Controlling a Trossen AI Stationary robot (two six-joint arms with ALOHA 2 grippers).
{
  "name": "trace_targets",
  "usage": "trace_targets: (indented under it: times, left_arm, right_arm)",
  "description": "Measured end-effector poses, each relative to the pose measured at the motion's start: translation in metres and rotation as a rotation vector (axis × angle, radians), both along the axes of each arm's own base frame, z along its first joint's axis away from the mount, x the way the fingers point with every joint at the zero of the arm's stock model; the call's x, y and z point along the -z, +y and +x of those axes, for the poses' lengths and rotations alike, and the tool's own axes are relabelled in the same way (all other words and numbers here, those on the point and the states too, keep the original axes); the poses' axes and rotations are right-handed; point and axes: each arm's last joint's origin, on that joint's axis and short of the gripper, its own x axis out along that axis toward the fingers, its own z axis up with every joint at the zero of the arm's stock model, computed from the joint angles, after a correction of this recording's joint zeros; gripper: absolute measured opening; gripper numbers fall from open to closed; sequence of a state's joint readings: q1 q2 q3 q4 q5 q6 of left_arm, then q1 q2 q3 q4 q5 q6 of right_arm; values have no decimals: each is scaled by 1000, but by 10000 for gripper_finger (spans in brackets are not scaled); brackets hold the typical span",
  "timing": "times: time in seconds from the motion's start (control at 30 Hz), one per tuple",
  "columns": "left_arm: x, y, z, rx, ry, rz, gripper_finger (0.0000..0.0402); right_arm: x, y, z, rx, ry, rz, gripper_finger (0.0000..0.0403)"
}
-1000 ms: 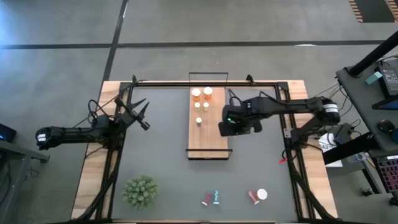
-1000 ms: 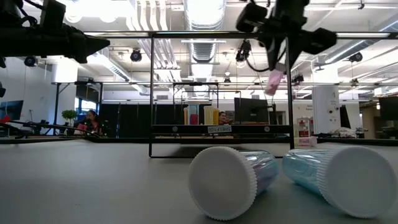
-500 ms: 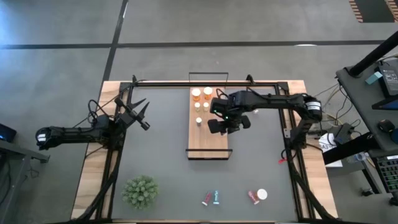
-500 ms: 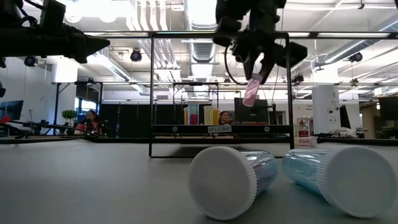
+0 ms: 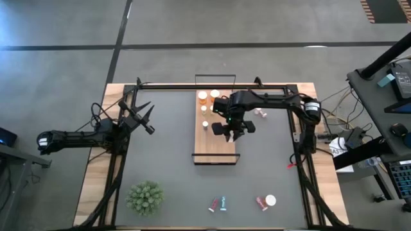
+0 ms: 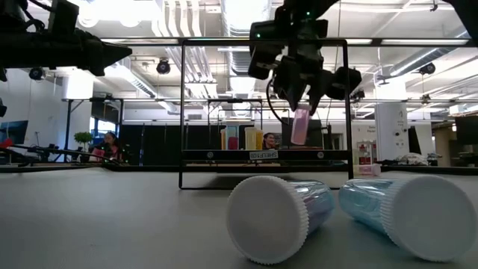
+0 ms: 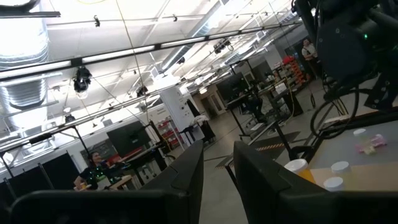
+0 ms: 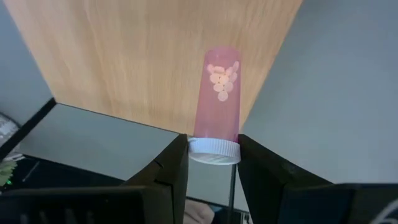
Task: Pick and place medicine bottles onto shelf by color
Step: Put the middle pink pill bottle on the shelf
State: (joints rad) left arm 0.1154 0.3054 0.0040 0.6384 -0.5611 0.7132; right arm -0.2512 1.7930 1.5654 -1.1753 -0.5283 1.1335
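My right end effector [image 8: 212,163] is clenched on the white cap of a pink bottle [image 8: 219,99], which hangs in the air above the light-wood shelf [image 5: 205,142]. On the shelf's far end stand orange bottles [image 5: 208,96] and smaller white-capped ones. Nearer than the shelf, more bottles [image 5: 218,204] lie on the grey surface [image 5: 167,154]. My left end effector [image 5: 146,117], fingers open and empty, waits well left of the shelf.

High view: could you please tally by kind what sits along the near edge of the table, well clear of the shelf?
Medicine bottles: 4
Plant: 1
Total: 5
Not counted: the pink bottle held in the right gripper over the shelf.
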Motion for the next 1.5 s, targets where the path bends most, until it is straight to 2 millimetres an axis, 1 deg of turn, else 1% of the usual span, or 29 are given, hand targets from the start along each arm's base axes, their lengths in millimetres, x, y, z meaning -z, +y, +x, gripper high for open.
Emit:
trace_targets:
  times: [0.13,0.37,0.5,0.9,1.2,1.5]
  left_arm:
    - [0,0,0,0,0,0,72]
    - [0,0,0,0,-1,0,72]
    - [0,0,0,0,0,0,72]
    - [0,0,0,0,-1,0,72]
    - [0,0,0,0,1,0,72]
    - [0,0,0,0,0,0,72]
  right_arm:
    - [2,0,0,4,13,10,109]
    - [2,0,1,103,58,28,109]
    - [5,0,6,147,51,47,109]
    - [7,-4,21,156,22,89,109]
    - [8,-8,37,228,7,100,109]
    - [15,-13,63,199,26,138,109]
